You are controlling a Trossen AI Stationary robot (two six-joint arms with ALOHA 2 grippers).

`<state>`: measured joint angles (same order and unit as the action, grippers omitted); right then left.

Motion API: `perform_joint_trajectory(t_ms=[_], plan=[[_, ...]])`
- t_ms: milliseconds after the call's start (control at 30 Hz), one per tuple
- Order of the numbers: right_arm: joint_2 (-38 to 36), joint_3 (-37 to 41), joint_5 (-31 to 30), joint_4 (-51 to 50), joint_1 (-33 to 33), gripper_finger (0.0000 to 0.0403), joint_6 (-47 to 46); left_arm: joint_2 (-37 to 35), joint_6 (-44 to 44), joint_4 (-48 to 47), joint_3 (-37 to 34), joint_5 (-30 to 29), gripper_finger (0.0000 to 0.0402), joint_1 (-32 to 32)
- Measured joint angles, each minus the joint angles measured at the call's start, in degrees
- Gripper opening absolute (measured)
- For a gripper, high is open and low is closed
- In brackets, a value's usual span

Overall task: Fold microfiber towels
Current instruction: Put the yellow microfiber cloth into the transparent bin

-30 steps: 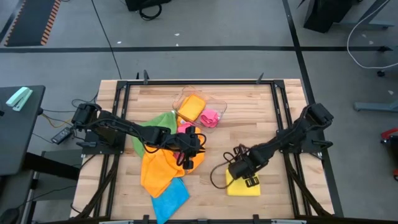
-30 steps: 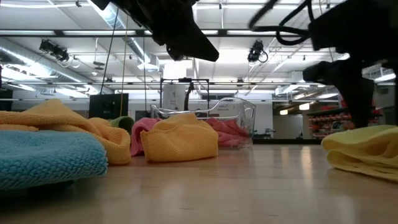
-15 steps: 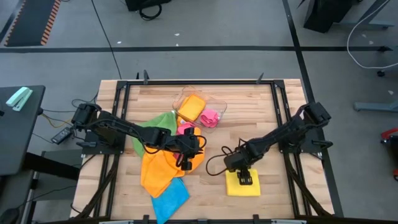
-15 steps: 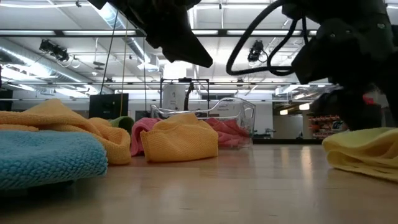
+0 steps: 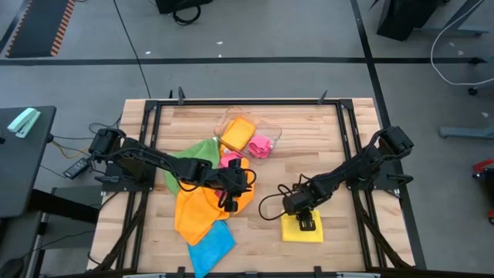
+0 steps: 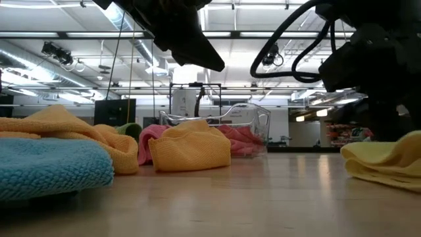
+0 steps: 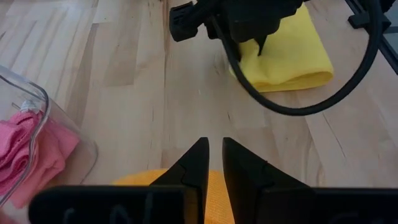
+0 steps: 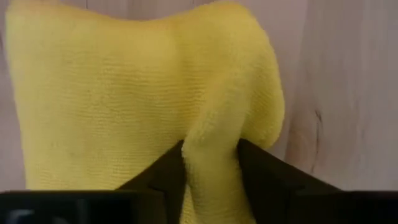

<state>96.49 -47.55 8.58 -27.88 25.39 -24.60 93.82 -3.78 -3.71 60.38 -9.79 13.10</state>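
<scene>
Holding pink towel [image 5: 262, 146], orange towel [image 5: 236, 133]: clear tray [image 5: 272, 128] | right hand [image 5: 306, 225] pinching yellow towel [image 5: 293, 231] | left hand [image 5: 238, 194] narrow

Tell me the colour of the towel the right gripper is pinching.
Plain yellow. The right gripper pinches a ridge of the yellow towel; the right wrist view shows it best.

You see two matte black jointed arms, looping black cable just behind each wrist. Left gripper [image 7: 211, 163] has two tapered black fingers; right gripper [image 8: 210, 163] has tapered black fingers.
</scene>
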Motion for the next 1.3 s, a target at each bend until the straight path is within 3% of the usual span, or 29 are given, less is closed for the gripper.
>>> perform_joint_trajectory(t_ms=[167,233,433,600,867,1000,1133,1300], plan=[[-0.10,0.00,-0.12,0.61,-0.57,0.0035,4.84,-0.25,2.79,0.14,0.00,0.27,0.0046,0.94],[-0.80,-0.12,-0.25,0.62,-0.57,0.0013,5.60,-0.39,2.94,1.29,0.00,0.46,0.0042,1.77],[-5.55,-2.41,-11.58,-3.67,0.18,0.0010,5.97,1.38,-8.78,3.97,0.01,0.57,0.0050,2.41],[-8.63,-4.96,-19.51,-9.22,2.75,0.0009,6.89,5.42,-14.91,11.74,-0.03,0.45,0.0110,1.66],[-8.24,-10.80,-28.48,-16.83,5.53,0.0008,7.26,8.94,-15.14,24.87,0.02,0.45,0.0245,-0.14],[-8.15,-13.33,-32.43,-19.00,6.47,0.0007,6.54,9.55,-15.10,26.95,-0.02,0.43,0.0296,-1.16],[-8.43,-16.81,-36.64,-24.54,7.75,0.0007,6.40,8.53,-12.85,25.82,-0.07,0.43,0.0320,-1.75],[-8.57,-19.97,-47.54,-30.02,10.07,0.0007,11.12,5.27,-7.34,25.60,0.07,0.40,0.0311,-1.75]])
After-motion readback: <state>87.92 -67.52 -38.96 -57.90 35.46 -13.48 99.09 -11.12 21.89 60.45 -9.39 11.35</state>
